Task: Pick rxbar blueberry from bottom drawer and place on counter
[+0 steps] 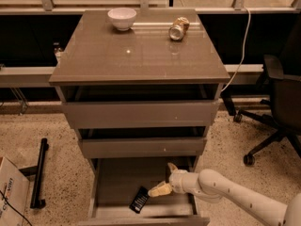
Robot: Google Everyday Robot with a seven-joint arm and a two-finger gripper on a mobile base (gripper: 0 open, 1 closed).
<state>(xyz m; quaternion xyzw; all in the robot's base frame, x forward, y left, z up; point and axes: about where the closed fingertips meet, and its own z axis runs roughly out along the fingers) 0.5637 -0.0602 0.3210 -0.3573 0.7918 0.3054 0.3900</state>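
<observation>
The jaws of the gripper (162,179) are seen spread wide apart, one pale finger pointing up and the other angled down and outward, and nothing is held between them. Just beyond the tip of the lower finger the rxbar blueberry (139,199) is found, lying flat and slightly slanted on the plain grey floor of the pulled-out bottom drawer (115,180); whether the finger touches the wrapper cannot be told. The step in hand is judged to be the reach for the grasp, with the lift and the placing not yet begun. A lowering and a turning of the jaws so that the bar sits between them would be called for next, then a closing across its narrow sides; a slip on so thin and flat a wrapper is to be guarded against. High above the jaws, past two partly open drawers, the glossy counter (136,55) is seen, with a white bowl (122,18) and a tipped can (178,28) toward its far edge. Speckled flooring (66,173) lies around the cabinet, and an office chair (282,102) stands off to one side.
</observation>
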